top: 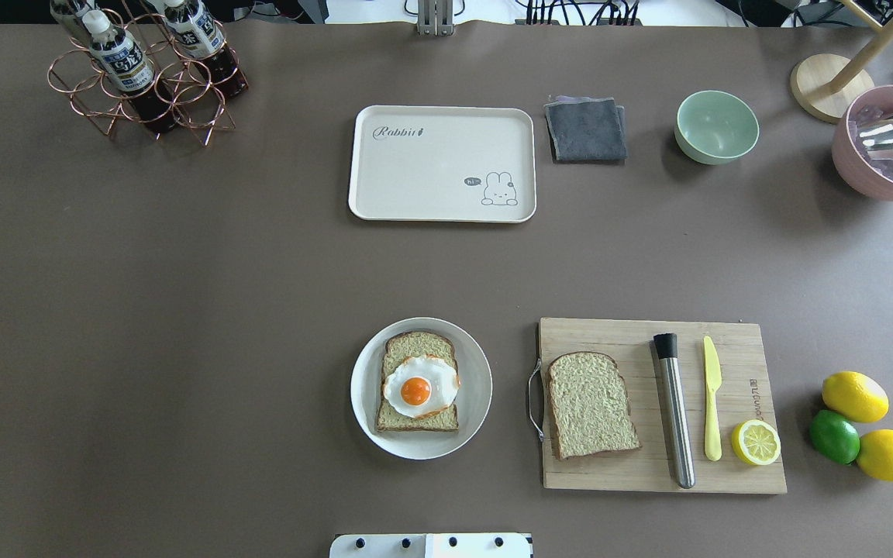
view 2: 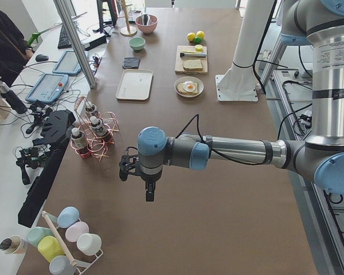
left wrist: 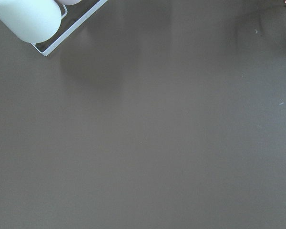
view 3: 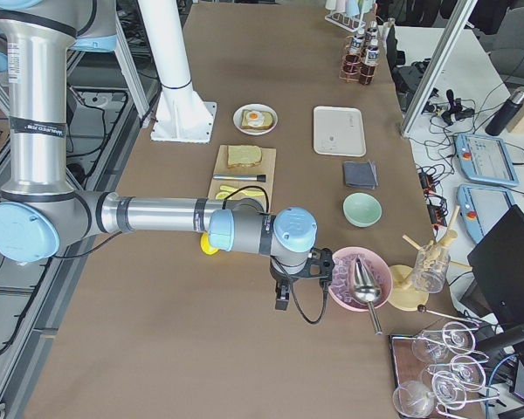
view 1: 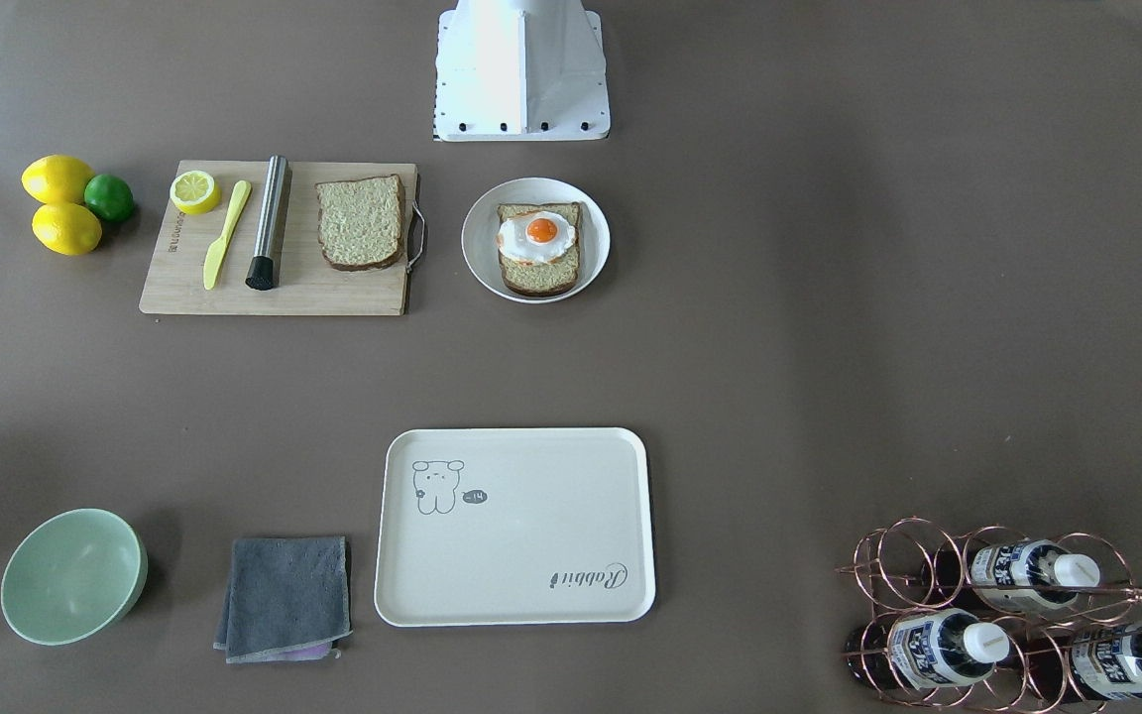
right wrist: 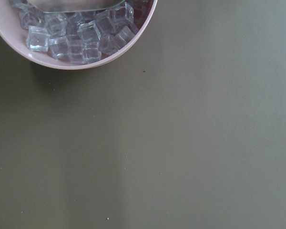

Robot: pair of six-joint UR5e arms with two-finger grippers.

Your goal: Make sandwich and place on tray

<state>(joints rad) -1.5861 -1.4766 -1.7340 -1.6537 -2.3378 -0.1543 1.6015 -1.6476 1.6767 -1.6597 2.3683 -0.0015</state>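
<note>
Brown table (top: 183, 310); plate (top: 477, 391) with bread (top: 415, 345), egg (top: 421, 385)

white plate (top: 442, 163) – white egg (top: 420, 386), orange yolk

Fried egg (top: 419, 385) tops one bread slice (top: 418, 343); second slice (top: 591, 403) and cream tray (top: 441, 163) lie apart.

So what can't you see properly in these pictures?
Left end effector: only in the exterior left view, too small to tell open or shut.
Right end effector: same, exterior right view only.
Pink ice bowl: cut by the overhead view's right edge.
Plated bread slice: fried egg covers its middle.
</note>
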